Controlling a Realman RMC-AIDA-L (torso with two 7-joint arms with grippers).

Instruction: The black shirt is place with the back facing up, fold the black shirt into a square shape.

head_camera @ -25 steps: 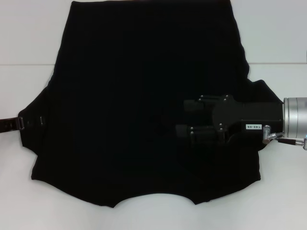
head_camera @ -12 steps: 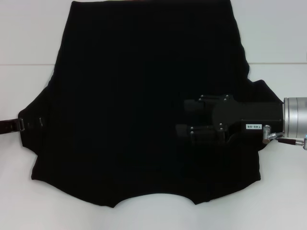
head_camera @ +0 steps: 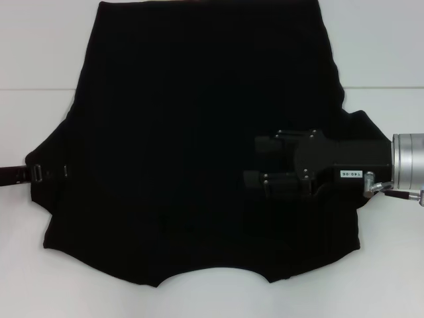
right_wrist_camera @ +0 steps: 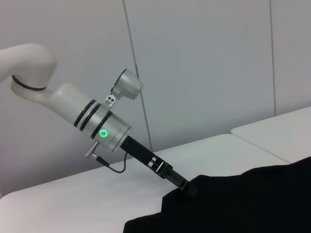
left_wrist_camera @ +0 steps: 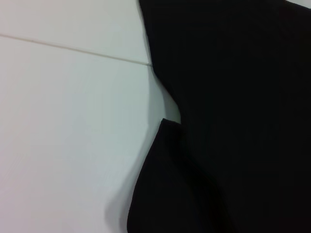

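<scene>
The black shirt point(head_camera: 185, 132) lies spread flat on the white table, plain side up, its neckline toward me. At the tip of the shirt's left sleeve my left gripper point(head_camera: 50, 171) reaches in from the left edge, low on the fabric. The right wrist view shows that same left gripper point(right_wrist_camera: 187, 187) meeting the shirt's edge point(right_wrist_camera: 243, 204). My right gripper point(head_camera: 250, 161) hangs over the shirt's right half, pointing left, with its two black fingers apart and nothing seen between them. The left wrist view shows the sleeve and armpit of the shirt point(left_wrist_camera: 233, 97).
The white table point(head_camera: 40, 53) has a seam running across it behind the sleeves. Bare table shows left, right and in front of the shirt. A grey wall point(right_wrist_camera: 204, 63) stands behind the table.
My left gripper has slid a little to the right, further onto the left sleeve. The shirt's outline and my right gripper are nearly unchanged.
</scene>
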